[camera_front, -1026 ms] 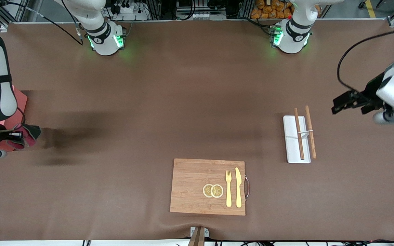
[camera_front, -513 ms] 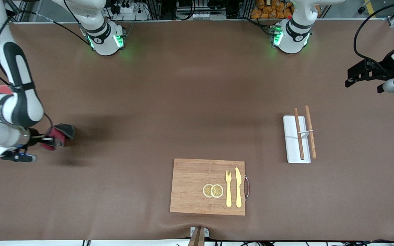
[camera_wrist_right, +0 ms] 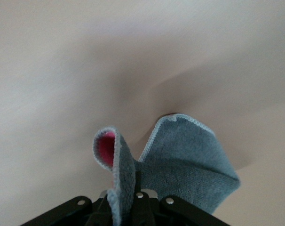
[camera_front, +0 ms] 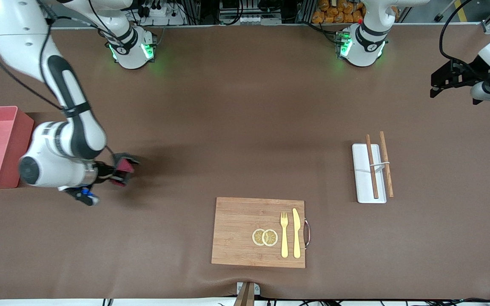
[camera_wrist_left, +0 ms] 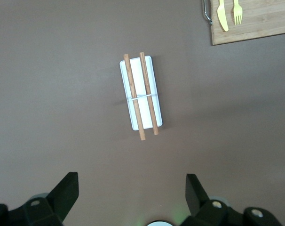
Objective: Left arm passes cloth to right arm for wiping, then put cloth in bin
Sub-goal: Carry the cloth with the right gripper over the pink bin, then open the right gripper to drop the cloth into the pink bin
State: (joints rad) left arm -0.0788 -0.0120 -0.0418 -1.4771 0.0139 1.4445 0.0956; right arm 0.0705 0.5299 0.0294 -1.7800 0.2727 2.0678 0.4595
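Note:
My right gripper point(camera_front: 116, 172) is shut on the cloth point(camera_front: 123, 166), grey outside and red-magenta inside, and holds it low over the bare table between the bin and the wooden board. In the right wrist view the cloth point(camera_wrist_right: 185, 157) hangs folded from the right gripper point(camera_wrist_right: 133, 200), close above the table. The salmon-pink bin point(camera_front: 24, 131) stands at the right arm's end of the table. My left gripper point(camera_front: 440, 80) is open and empty, up in the air over the left arm's end of the table; its fingers point(camera_wrist_left: 62, 194) frame bare table in the left wrist view.
A wooden board point(camera_front: 245, 231) with a yellow fork, knife and two lemon slices lies near the front camera. A white tray point(camera_front: 362, 187) with two wooden chopsticks lies toward the left arm's end, and shows in the left wrist view point(camera_wrist_left: 152, 66).
My right arm has swung with the cloth from beside the bin toward the middle of the table. My left gripper has risen and drawn back toward its base.

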